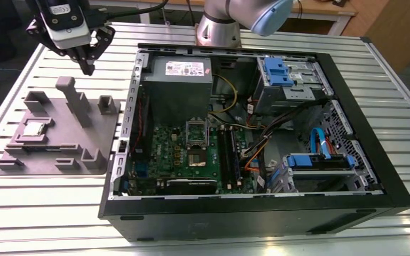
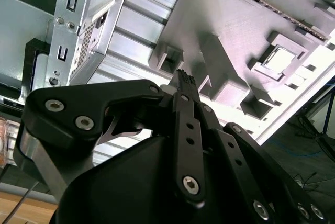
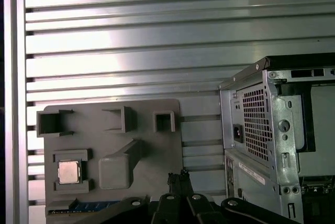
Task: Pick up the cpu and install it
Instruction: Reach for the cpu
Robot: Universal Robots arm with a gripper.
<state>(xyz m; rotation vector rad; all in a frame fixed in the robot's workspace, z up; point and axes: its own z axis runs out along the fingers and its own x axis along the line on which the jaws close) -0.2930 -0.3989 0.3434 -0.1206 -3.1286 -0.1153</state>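
The end effector, clenched on nothing, hangs beyond the cpu, which lies nearer and toward the exterior view's left.

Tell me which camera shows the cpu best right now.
The first wrist view: it looks straight down on the cpu, unobstructed in the grey holder. The exterior view shows it from afar, obliquely; the second wrist view shows it angled, beyond the claw.
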